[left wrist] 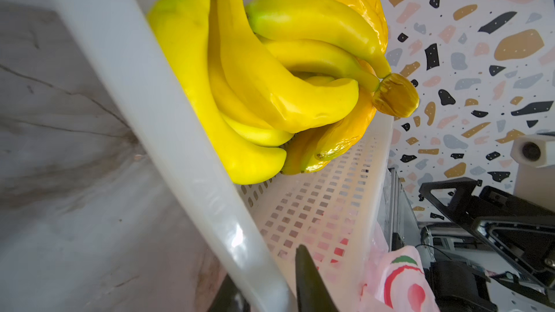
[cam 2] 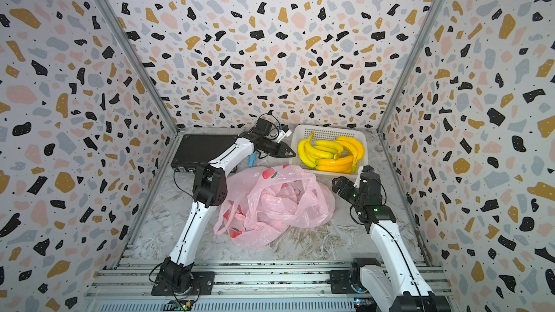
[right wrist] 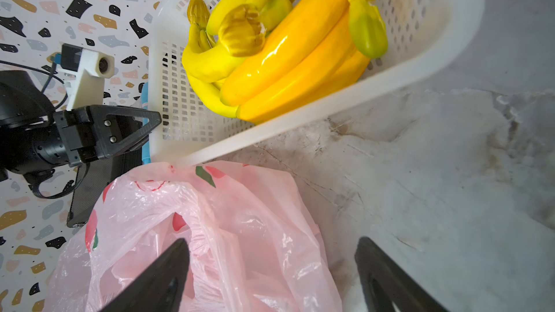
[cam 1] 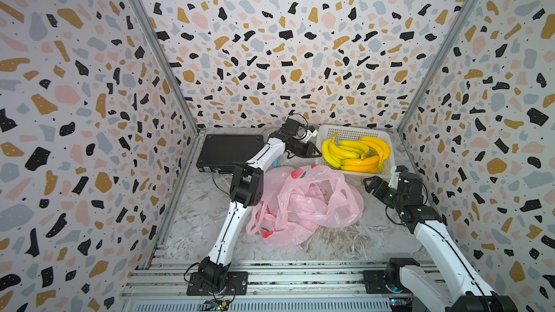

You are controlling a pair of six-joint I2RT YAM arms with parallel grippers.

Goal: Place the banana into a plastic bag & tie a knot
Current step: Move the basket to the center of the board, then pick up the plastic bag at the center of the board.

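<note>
Bananas in basket, right of centre in both top views; pink bag crumpled on tabletop just below. Left jaws narrow, astride basket rim; clamped or not, cannot tell. Right jaws wide, empty, at bag's right edge in frame, near basket's lower corner.

we see yellow bananas, some deeper orange, in a white perforated basket; a translucent pink bag printed with red fruit; grey marbled table; terrazzo-speckled walls.
</note>
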